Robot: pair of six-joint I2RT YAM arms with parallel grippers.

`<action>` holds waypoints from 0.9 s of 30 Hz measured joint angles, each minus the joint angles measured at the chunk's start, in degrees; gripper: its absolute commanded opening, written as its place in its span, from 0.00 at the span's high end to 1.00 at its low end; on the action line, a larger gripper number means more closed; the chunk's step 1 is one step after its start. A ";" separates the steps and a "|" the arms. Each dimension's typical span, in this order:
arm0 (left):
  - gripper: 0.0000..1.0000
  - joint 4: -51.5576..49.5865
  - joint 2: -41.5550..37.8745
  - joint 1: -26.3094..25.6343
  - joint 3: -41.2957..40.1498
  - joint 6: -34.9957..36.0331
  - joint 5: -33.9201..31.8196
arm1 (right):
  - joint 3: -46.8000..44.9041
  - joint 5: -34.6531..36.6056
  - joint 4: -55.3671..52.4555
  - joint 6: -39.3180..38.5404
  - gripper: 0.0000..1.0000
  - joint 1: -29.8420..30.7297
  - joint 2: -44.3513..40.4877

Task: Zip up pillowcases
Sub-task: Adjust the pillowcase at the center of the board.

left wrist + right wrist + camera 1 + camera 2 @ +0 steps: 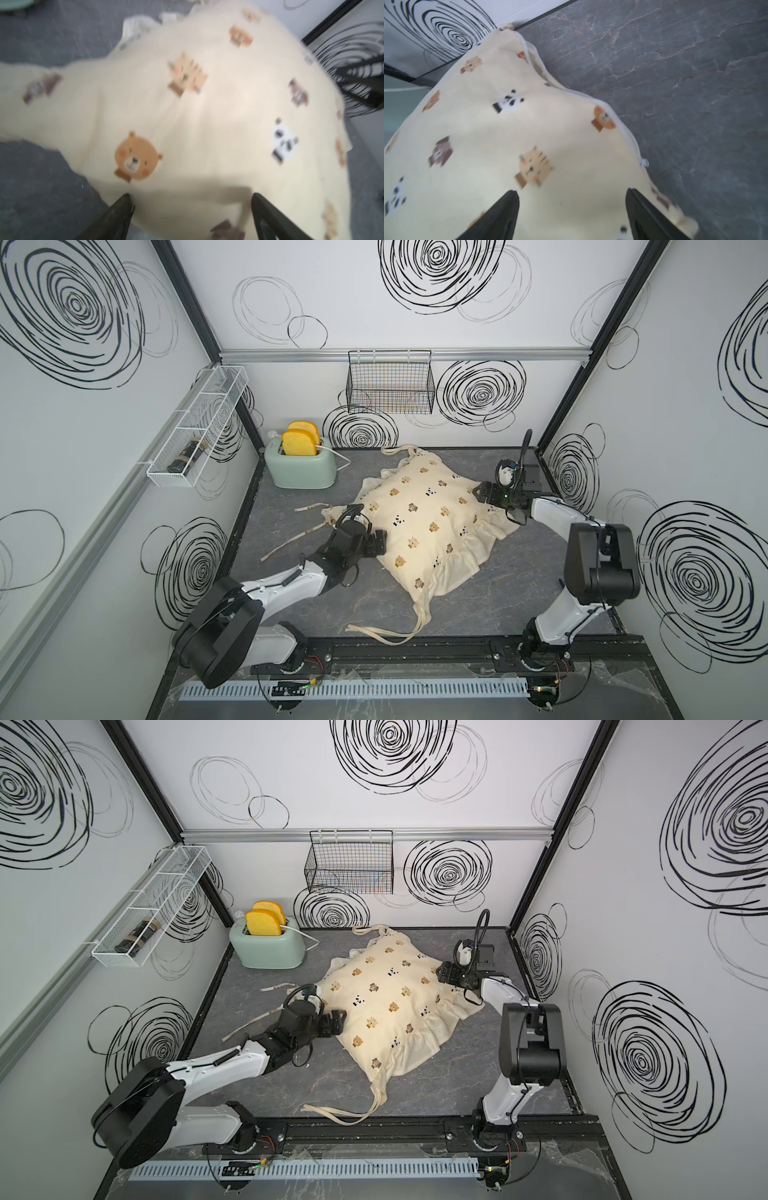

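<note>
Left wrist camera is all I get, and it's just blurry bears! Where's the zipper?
Observer: The right wrist view shows it. A white zipper runs along the pillowcase edge, next to the bare grey table.
Operator: Is the other pincer close to it?
Observer: Yes. In a top view the right pincer is open at the pillowcase's far right corner.
Operator: Can you see the little tab you pull?
Observer: There's a small white pull on that edge in the right wrist view. I can't tell how much of the zipper is closed.
</note>
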 measured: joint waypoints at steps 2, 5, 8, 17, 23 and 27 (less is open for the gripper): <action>0.11 1.20 3.61 1.14 -0.17 -1.38 0.72 | 0.24 -0.42 0.28 -0.20 0.26 0.66 2.40; 0.12 3.69 8.72 4.11 2.43 -1.81 2.03 | -2.45 -0.44 0.33 -0.55 0.30 4.02 2.51; 0.11 4.92 14.99 7.39 8.59 -1.40 2.60 | -7.30 -0.44 0.72 -0.55 0.30 8.70 -0.26; 0.00 3.72 26.75 10.82 31.06 4.57 2.78 | -22.64 -3.91 -6.84 1.55 0.17 25.62 -25.40; 0.04 1.57 25.88 13.90 32.54 7.15 4.55 | -23.91 -2.25 -12.17 2.14 0.04 18.95 -38.34; 0.04 -0.92 22.49 14.64 30.25 8.90 4.70 | -22.34 -2.54 -12.15 2.45 0.04 13.31 -40.65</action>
